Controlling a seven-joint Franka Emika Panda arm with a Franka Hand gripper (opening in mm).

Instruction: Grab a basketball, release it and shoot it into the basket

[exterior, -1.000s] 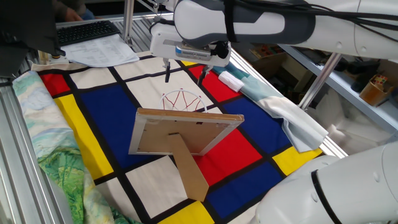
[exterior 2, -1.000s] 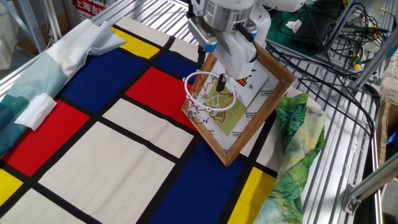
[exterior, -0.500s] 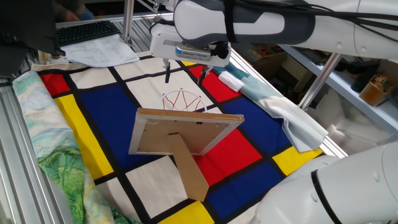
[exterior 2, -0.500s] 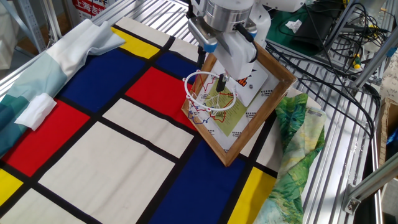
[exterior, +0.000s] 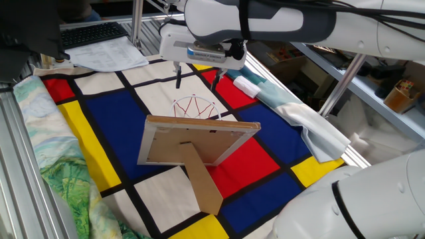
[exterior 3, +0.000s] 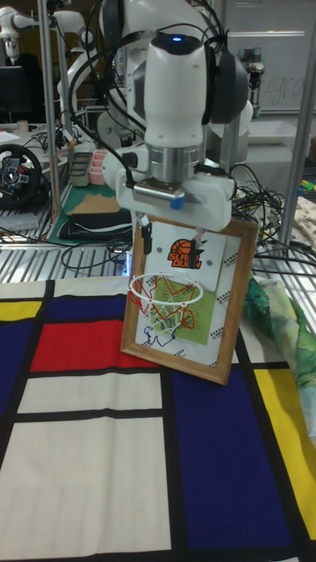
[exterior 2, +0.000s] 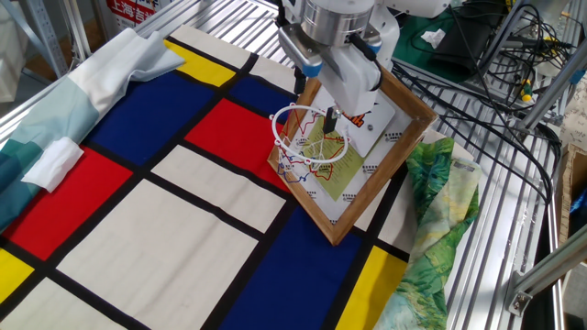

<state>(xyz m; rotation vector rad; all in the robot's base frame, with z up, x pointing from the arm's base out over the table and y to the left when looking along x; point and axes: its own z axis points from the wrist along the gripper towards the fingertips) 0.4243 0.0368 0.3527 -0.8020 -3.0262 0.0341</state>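
Observation:
The basket is a small hoop (exterior: pixel 192 99) (exterior 2: pixel 276 126) (exterior 3: pixel 172 305) with a string net, fixed to a wood-framed board (exterior: pixel 199 143) (exterior 2: pixel 404 137) (exterior 3: pixel 224 290) that leans on a cardboard prop. My gripper (exterior: pixel 196 81) (exterior 2: pixel 315 103) (exterior 3: pixel 173 239) hangs just above the hoop, in front of the board. It is open, its two fingers spread about as wide as the rim, with nothing between them. The basketball does not show in any view; the net is see-through and nothing lies inside.
A checked red, blue, yellow and white cloth (exterior 2: pixel 138 229) covers the table. A pale blue and white towel (exterior: pixel 292 113) (exterior 2: pixel 64 101) lies along one side, a green patterned cloth (exterior 2: pixel 440 220) (exterior: pixel 66 186) along the other. Papers and a keyboard (exterior: pixel 93 33) sit at the far end.
The gripper has barely moved above the hoop and stays open. The board and hoop have not moved.

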